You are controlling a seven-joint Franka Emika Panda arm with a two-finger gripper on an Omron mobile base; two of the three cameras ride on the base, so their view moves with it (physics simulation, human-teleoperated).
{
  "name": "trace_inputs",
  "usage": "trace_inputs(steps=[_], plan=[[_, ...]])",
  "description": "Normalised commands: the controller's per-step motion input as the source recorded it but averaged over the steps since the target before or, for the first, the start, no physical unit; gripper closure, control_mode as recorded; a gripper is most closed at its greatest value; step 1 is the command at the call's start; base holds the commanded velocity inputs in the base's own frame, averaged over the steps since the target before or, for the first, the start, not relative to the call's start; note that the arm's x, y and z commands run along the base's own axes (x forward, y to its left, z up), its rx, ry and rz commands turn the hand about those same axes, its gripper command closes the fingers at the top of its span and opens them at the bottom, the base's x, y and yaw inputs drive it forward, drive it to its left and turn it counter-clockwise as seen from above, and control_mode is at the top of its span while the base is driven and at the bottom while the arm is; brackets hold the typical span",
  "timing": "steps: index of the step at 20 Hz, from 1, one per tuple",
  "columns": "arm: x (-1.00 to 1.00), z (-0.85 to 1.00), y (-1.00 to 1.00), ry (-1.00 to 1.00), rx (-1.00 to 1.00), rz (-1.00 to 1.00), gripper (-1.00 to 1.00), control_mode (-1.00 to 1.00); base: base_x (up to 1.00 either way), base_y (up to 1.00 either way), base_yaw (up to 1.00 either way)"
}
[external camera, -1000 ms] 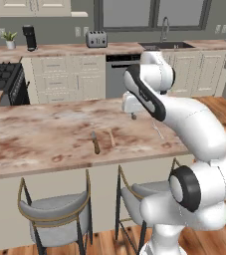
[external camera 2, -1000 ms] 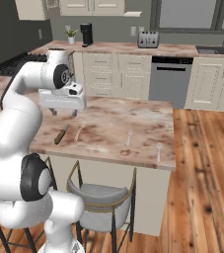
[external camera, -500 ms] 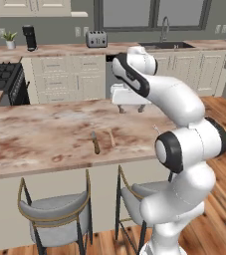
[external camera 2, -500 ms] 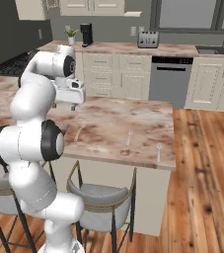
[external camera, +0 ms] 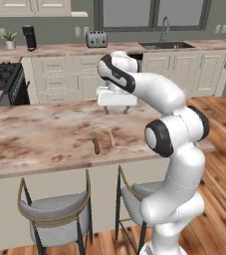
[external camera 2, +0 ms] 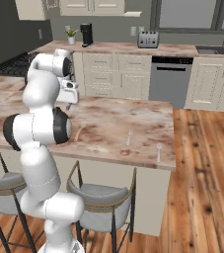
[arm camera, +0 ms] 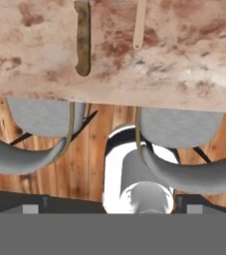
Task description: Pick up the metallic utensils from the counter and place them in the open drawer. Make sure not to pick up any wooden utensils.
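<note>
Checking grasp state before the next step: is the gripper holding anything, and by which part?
Nothing is held. The gripper is open above the counter; the knife and wooden stick lie untouched.

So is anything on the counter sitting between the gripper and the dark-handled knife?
Nothing visible. The open gripper hangs over bare counter behind the knife; the wooden utensil lies beside the knife, not across the approach.

No readable text, label or number anywhere (appliances too small).
</note>
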Motion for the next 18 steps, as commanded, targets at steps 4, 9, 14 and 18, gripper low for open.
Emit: trace_inputs(steps=[4, 9, 14, 18], plan=[[0.39, -0.48, 0.21, 0.0, 0.0, -0.05, -1.0, -1.0, 0.0, 0.0, 0.0], [0.39, -0.68, 0.39, -0.02, -0.01, -0.09, -1.0, -1.0, 0.0, 0.0, 0.0], [0.27, -0.69, 0.29, -0.06, 0.0, -0.05, -1.0, -1.0, 0.0, 0.0, 0.0], [0.34, -0.54, 0.25, -0.01, -0.02, -0.06, -1.0, -1.0, 0.0, 0.0, 0.0]])
